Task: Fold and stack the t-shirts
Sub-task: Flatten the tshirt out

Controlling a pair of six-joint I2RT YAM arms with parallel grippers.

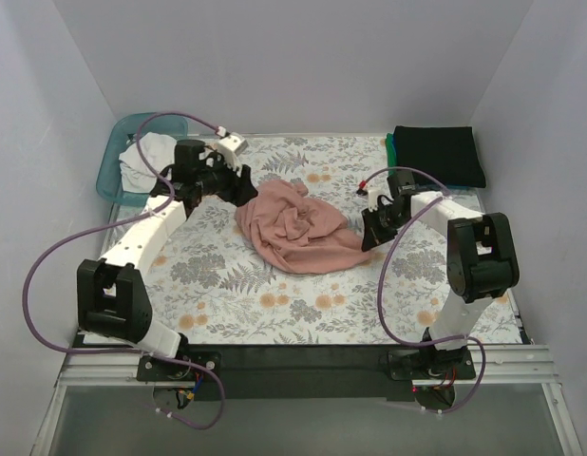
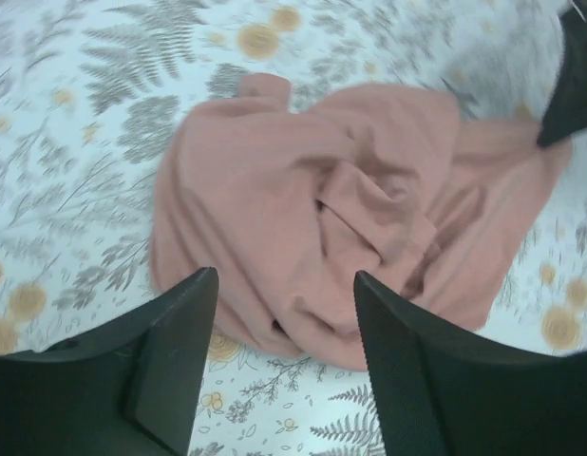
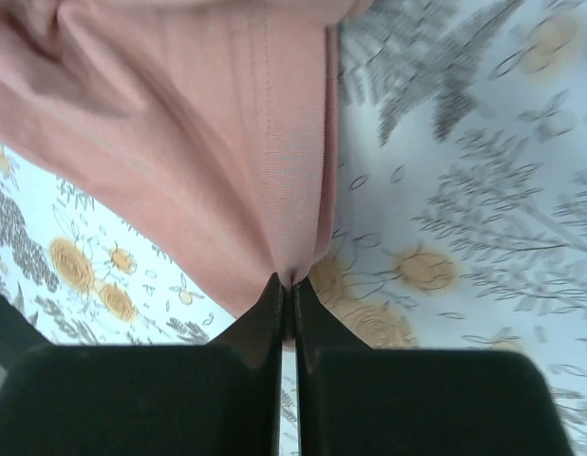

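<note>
Your pink shirt (image 1: 298, 228) lies crumpled in a loose heap near the middle of the flowered tablecloth (image 1: 274, 304), bunched into deep folds rather than spread flat.

Your right gripper (image 1: 369, 239) sits at the heap's right edge. In the right wrist view its jaws are pinched together (image 3: 286, 285) with a thin fold of the pink shirt (image 3: 179, 142) caught between the tips. The cloth fans up and away from that pinch, with a stitched seam running along its right border.

Your left gripper (image 1: 246, 190) is at the far left side of the heap. In the left wrist view it is spread wide (image 2: 286, 285), and its two dark fingers (image 2: 170, 332) frame the near edge of the pink shirt (image 2: 341, 209) with nothing between them. The tips are well above the cloth, not touching it. The dark shape at the top right of that view is the right gripper (image 2: 574, 76), at the shirt's opposite edge.

At the far right corner a black shirt (image 1: 438, 155) lies folded flat. A sliver of green shirt (image 1: 389, 144) shows at its left edge. At the far left corner a white shirt (image 1: 146, 157) is piled in the teal basket (image 1: 111, 171), just behind the left arm.
</note>
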